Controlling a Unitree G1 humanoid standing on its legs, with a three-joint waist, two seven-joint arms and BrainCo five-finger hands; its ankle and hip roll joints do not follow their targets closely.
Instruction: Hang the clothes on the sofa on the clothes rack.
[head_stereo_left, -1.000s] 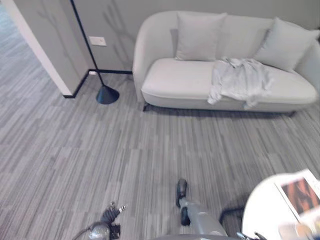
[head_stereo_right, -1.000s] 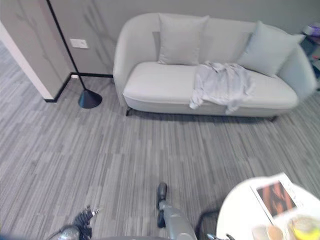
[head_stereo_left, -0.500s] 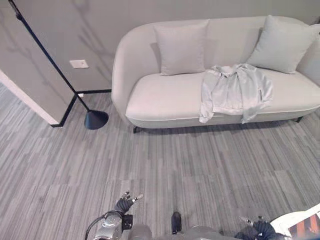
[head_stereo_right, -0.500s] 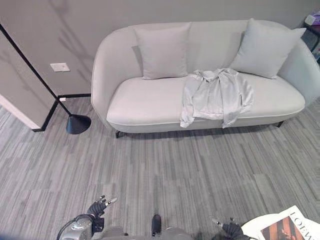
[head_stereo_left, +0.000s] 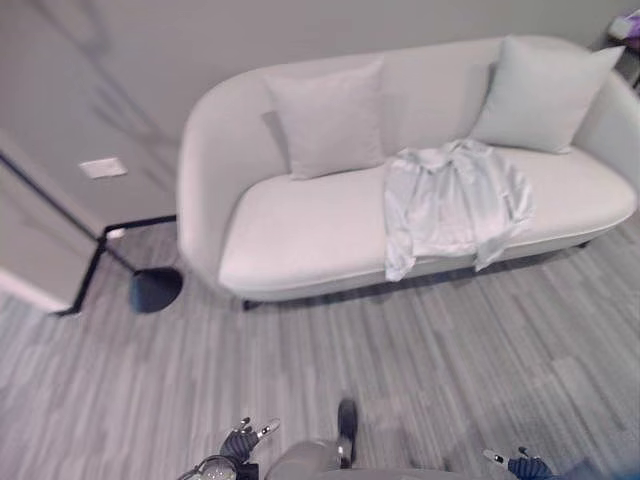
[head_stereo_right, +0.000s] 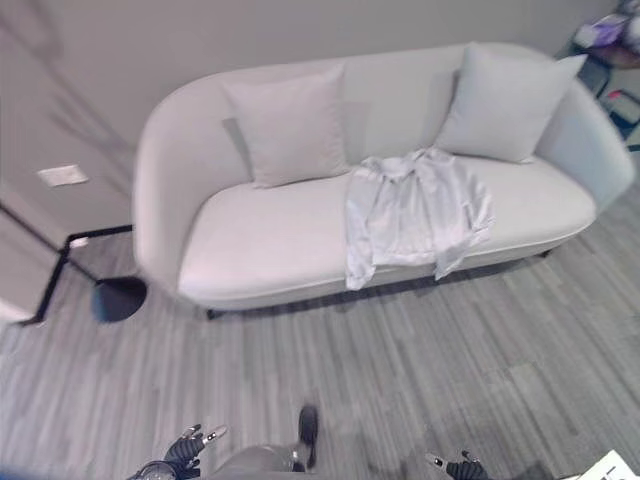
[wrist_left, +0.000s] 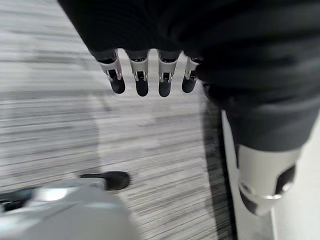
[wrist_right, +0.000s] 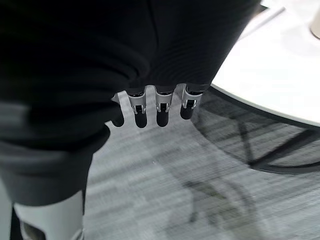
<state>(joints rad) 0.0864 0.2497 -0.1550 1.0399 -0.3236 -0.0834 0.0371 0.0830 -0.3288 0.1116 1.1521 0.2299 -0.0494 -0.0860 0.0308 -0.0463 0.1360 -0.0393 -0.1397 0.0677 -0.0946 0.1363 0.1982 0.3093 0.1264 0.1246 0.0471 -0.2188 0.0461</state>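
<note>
Your left hand (head_stereo_left: 240, 441) hangs low at 7 o'clock in the head view, fingers (wrist_left: 141, 82) straight and relaxed, holding nothing. Your right hand (head_stereo_right: 462, 467) sits low at 5 o'clock, fingers (wrist_right: 161, 107) likewise loose and empty, beside a white round table (wrist_right: 280, 75). The pale grey garment (head_stereo_left: 452, 200) lies draped over the sofa (head_stereo_left: 300, 215) seat edge at 3 o'clock, between two cushions (head_stereo_left: 330, 115), well apart from both hands.

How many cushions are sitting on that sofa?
2. One cushion leans on the backrest left of the garment; the other cushion leans at the sofa's right end. None looks hidden.
</note>
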